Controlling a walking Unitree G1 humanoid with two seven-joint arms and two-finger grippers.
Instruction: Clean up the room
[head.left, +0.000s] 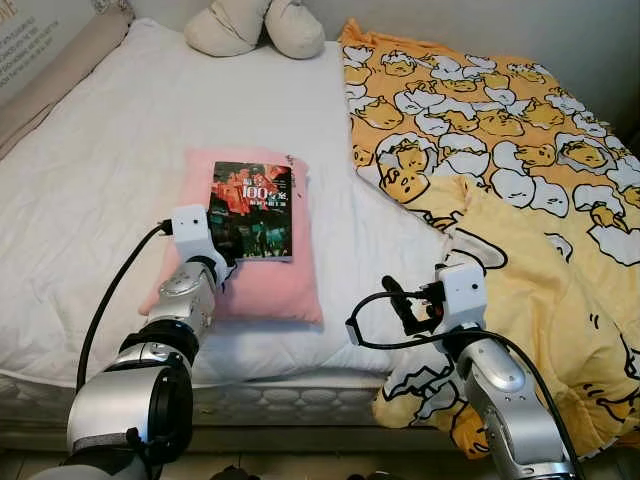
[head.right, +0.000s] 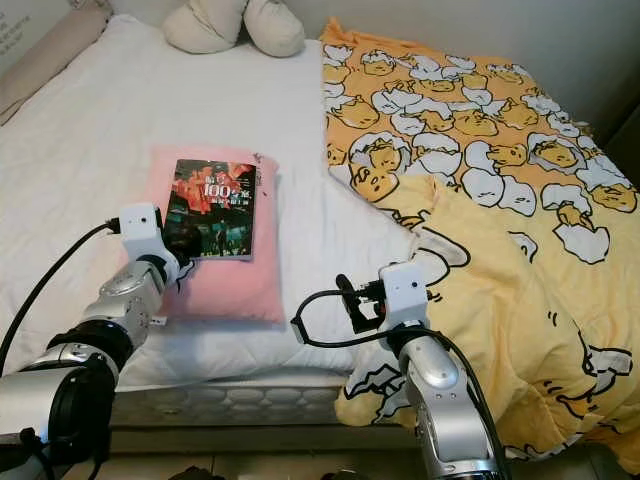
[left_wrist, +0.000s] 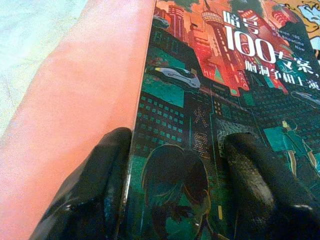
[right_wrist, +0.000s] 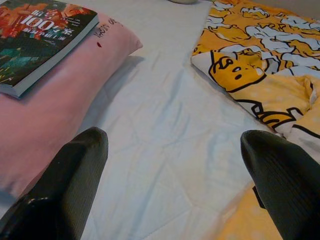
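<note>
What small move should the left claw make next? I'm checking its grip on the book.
Probably close the left claw: its fingers straddle the book corner on the pink pillow, one at the edge, one on the cover.

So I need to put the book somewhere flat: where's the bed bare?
Bare sheet lies left of the pink pillow, and a strip runs between pillow and yellow blanket. The right half is crowded with blanket.
</note>
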